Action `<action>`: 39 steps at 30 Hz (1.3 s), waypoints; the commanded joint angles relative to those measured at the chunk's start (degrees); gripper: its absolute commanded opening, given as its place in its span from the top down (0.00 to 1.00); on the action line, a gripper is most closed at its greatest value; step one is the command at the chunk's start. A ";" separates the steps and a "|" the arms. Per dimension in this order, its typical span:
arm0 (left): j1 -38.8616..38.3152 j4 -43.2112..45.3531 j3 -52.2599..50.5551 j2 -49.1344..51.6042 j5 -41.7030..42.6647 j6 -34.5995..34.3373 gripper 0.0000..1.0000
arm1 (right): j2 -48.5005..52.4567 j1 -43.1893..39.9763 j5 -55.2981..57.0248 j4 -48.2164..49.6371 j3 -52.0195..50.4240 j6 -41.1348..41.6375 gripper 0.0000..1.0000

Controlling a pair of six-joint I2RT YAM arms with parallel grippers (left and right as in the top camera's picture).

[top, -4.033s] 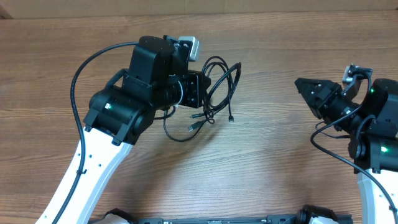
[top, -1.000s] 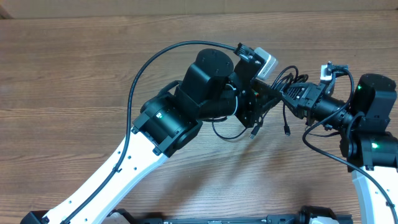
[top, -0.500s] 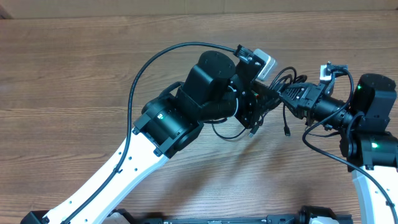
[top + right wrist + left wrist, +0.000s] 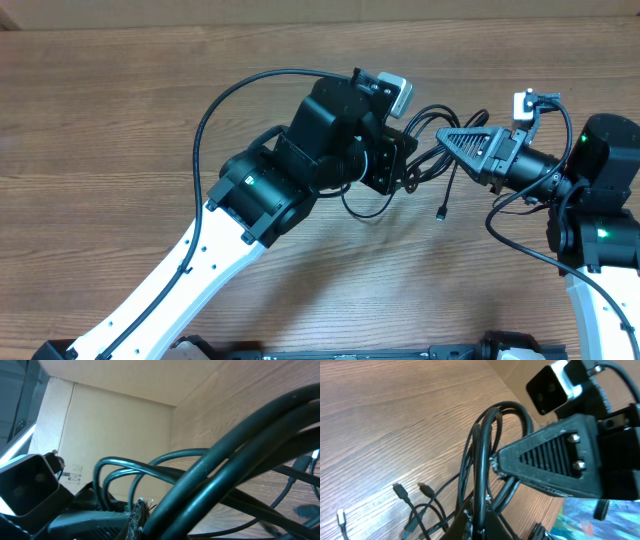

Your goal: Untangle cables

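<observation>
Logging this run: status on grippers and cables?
Left gripper shut on cables. Right gripper shut on same bunch. Tangle not yet apart, plug tips loose. No obstruction seen.

We see a wooden table (image 4: 120,110), its brown grain running side to side. A bunch of black cables (image 4: 430,160) sits over it. On the bunch's near side, a low loop and a plug tip (image 4: 440,213) hang close to the wood, but we cannot tell whether they touch it. Beyond the bunch, a pale cardboard wall (image 4: 300,10) borders the table.
</observation>
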 commanded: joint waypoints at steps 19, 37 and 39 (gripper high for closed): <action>1.64 -7.76 1.22 -0.35 -7.37 -2.23 0.96 | -0.07 0.04 -1.99 12.83 0.39 12.13 0.96; 4.33 -18.03 1.22 -0.35 -10.64 1.05 0.96 | -0.07 -0.02 -1.92 31.74 0.37 27.96 0.96; 4.76 -19.47 1.22 -0.35 -10.62 1.07 0.96 | -0.07 -0.37 -1.92 32.52 0.39 29.40 0.96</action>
